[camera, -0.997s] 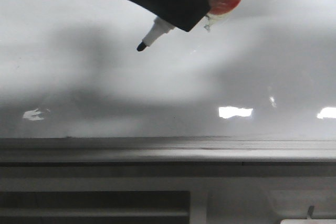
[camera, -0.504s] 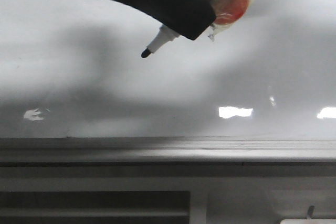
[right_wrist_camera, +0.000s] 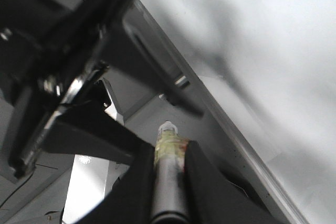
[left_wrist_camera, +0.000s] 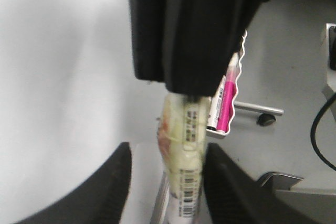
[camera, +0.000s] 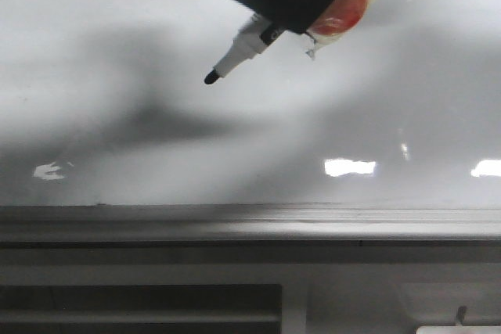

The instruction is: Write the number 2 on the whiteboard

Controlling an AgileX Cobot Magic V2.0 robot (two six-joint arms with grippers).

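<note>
Both the left gripper (left_wrist_camera: 165,182) and right gripper (right_wrist_camera: 169,182) pinch a light, stiff marker (camera: 239,54) by its taped barrel, over the slick whiteboard (camera: 117,115).

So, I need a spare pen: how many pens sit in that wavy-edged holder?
2: a white pen and a pink pen, side by side in the holder. More may be hidden above.

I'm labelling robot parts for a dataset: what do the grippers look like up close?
The left gripper and right gripper both have matte black, smoothly curved fingers. Bare metal bolts show on the black arm housing.
</note>
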